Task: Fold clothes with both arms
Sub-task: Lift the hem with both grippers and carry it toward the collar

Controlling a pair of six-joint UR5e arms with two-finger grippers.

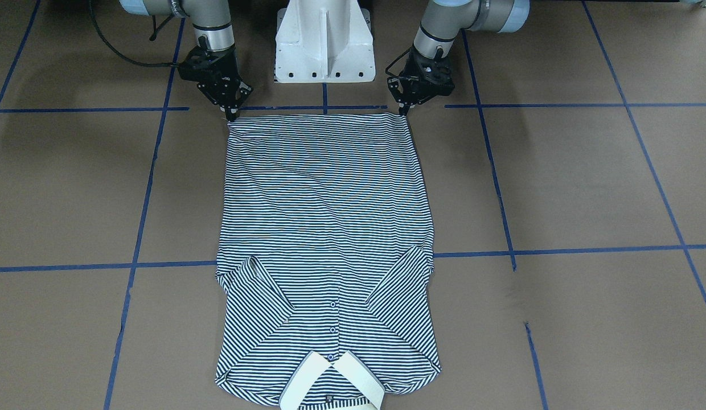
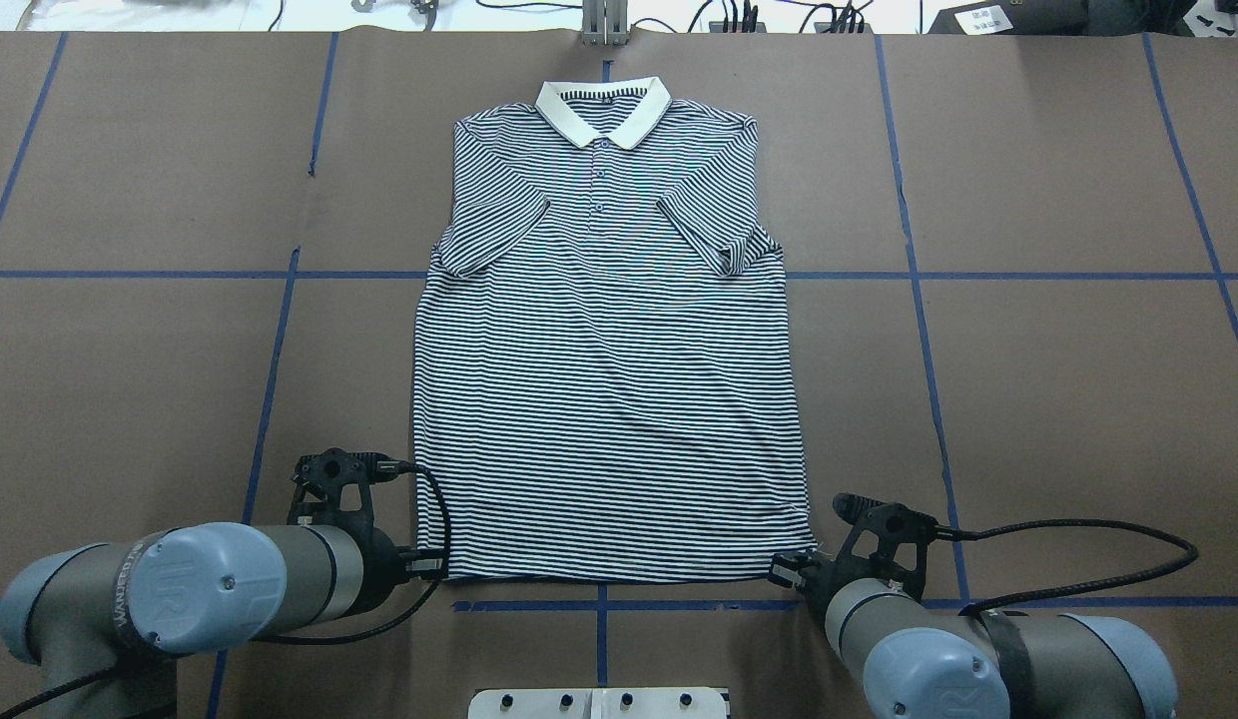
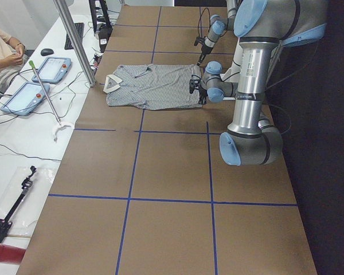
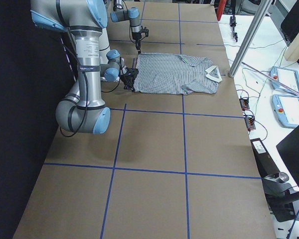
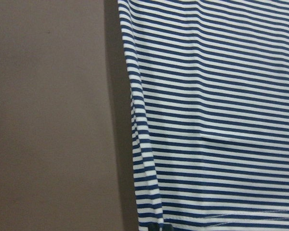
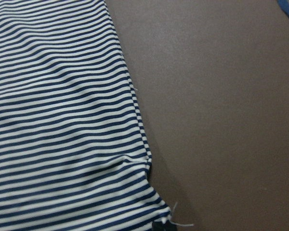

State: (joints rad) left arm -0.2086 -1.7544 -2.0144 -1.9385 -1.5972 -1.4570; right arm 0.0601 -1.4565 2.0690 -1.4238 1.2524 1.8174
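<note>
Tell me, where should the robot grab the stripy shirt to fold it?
Probably by the two bottom hem corners, one claw each, coming from the robot's own side. The shirt lies flat with its collar far away, so that hem is nearest, and the left claw and right claw sit right at those corners.

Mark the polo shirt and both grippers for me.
polo shirt (image 2: 609,399): overhead view, middle of its striped front.
left gripper (image 1: 403,110): front-facing view, fingertips at one hem corner.
right gripper (image 1: 230,115): front-facing view, fingertips at the other hem corner.
</note>
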